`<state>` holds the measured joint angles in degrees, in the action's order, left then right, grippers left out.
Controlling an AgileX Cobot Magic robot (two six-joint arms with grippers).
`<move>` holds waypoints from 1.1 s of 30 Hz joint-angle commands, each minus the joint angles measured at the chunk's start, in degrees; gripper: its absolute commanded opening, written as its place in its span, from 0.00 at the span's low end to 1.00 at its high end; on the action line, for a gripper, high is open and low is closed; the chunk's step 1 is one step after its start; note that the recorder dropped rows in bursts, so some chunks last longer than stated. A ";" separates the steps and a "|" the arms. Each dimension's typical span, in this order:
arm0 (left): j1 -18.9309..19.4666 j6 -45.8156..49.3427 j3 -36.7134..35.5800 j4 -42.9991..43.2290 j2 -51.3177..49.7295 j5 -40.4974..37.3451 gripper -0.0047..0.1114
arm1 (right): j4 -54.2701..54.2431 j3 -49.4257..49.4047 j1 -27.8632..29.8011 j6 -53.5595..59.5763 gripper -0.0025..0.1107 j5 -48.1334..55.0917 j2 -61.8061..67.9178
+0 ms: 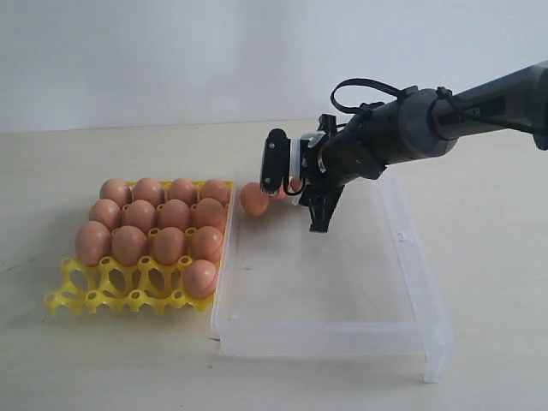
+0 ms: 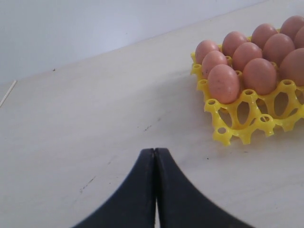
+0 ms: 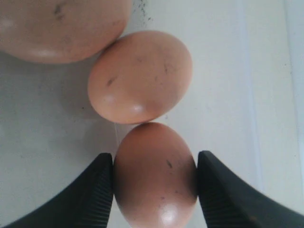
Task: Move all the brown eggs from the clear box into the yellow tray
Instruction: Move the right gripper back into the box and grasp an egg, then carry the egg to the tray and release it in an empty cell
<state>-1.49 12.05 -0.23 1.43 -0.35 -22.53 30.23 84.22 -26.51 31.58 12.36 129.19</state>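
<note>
We clasp one brown egg (image 3: 154, 183) in the clear box (image 1: 325, 338), our right gripper (image 3: 155, 159) touching both its sides, to carry it to the yellow tray (image 1: 86, 288).

Left gripper (image 2: 155, 154) pressed closed; right gripper (image 3: 155, 161), arm extended, clamps 1 brown egg (image 3: 154, 187).

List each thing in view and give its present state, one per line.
yellow tray, thirteen eggs seated, three front cups empty.
clear box, holds three eggs, far corner.
left pincer, shut, empty.
right pincer, shut on one egg.
</note>
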 commanded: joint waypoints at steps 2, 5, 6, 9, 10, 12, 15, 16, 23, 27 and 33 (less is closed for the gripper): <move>-0.34 -0.33 0.23 0.00 0.35 0.36 0.04 | -2.13 0.22 -0.57 -2.48 0.04 7.89 -0.85; -0.34 -0.33 0.23 0.00 0.35 0.36 0.04 | -4.09 0.22 -1.53 -8.40 0.02 10.33 -3.28; -0.34 -0.33 0.23 0.00 0.35 0.36 0.04 | -5.14 0.22 -1.88 -9.65 0.02 11.20 -4.33; -0.34 -0.33 0.23 0.00 0.35 0.36 0.04 | -9.77 -0.35 -3.03 -15.36 0.02 12.28 -9.05; -0.34 -0.33 0.23 0.00 0.35 0.36 0.04 | -11.18 -1.21 -3.56 -16.71 0.02 11.09 -10.61; -0.34 -0.33 0.23 0.00 0.35 0.36 0.04 | -14.15 -3.86 -5.00 -16.57 0.02 7.44 -13.74; -0.34 -0.33 0.23 0.00 0.35 0.36 0.04 | -18.62 -9.70 -7.88 -15.82 0.02 -0.26 -19.39; -0.34 -0.33 0.23 0.00 0.35 0.36 0.04 | -20.02 -11.81 -8.98 -15.68 0.02 -3.00 -21.03; -0.34 -0.33 0.23 0.00 0.35 0.36 0.04 | -27.66 -21.59 -16.40 -15.13 0.02 -19.10 -25.61; -0.34 -0.33 0.23 0.00 0.35 0.36 0.04 | -31.68 -23.69 -20.45 -15.28 0.02 -25.00 -24.53; -0.34 -0.33 0.23 0.00 0.35 0.36 0.04 | -32.88 -24.39 -24.21 -20.21 0.02 -29.58 -20.87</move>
<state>-1.49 12.05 -0.23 1.43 -0.35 -22.53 -1.97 60.26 -49.62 14.27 -14.02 106.76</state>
